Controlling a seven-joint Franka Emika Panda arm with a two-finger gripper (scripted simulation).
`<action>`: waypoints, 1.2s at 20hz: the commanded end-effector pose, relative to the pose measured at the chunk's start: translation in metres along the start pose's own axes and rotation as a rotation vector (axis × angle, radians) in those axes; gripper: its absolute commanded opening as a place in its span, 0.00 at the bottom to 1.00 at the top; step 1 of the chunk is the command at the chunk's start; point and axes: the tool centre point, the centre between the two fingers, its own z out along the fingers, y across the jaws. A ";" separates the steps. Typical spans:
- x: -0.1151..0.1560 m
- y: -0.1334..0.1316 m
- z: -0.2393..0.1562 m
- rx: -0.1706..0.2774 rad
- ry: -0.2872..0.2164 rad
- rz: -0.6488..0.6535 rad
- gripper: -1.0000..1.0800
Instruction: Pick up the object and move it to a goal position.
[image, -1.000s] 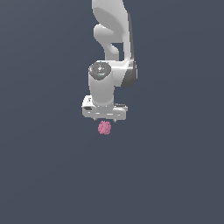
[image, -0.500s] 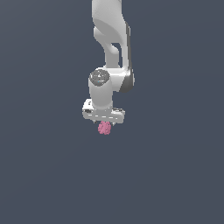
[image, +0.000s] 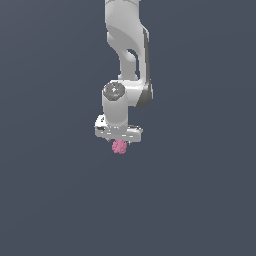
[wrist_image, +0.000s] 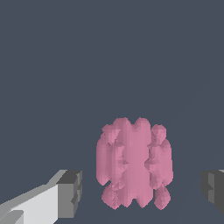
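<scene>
The object is a small pink bumpy clump (image: 119, 147), raspberry-like, lying on the flat dark grey ground. My white gripper (image: 119, 142) points straight down right above it. In the wrist view the pink clump (wrist_image: 133, 162) sits between the two dark finger pads (wrist_image: 72, 193), with a clear gap on each side. The jaws stand wide apart and touch nothing. My gripper (wrist_image: 142, 191) is open around the clump. In the exterior view the hand hides the clump's top.
Flat dark grey ground (image: 200, 200) lies all around. The white arm (image: 127, 45) rises above the hand. No other object shows.
The arm has come down over the pink clump. The hand now sits lower, with the clump right under it. The clump has not moved.
</scene>
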 end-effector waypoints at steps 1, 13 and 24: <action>-0.001 0.000 0.009 0.000 -0.001 0.000 0.96; 0.000 0.000 0.043 0.000 0.001 0.002 0.00; 0.000 0.000 0.042 0.000 0.001 0.002 0.00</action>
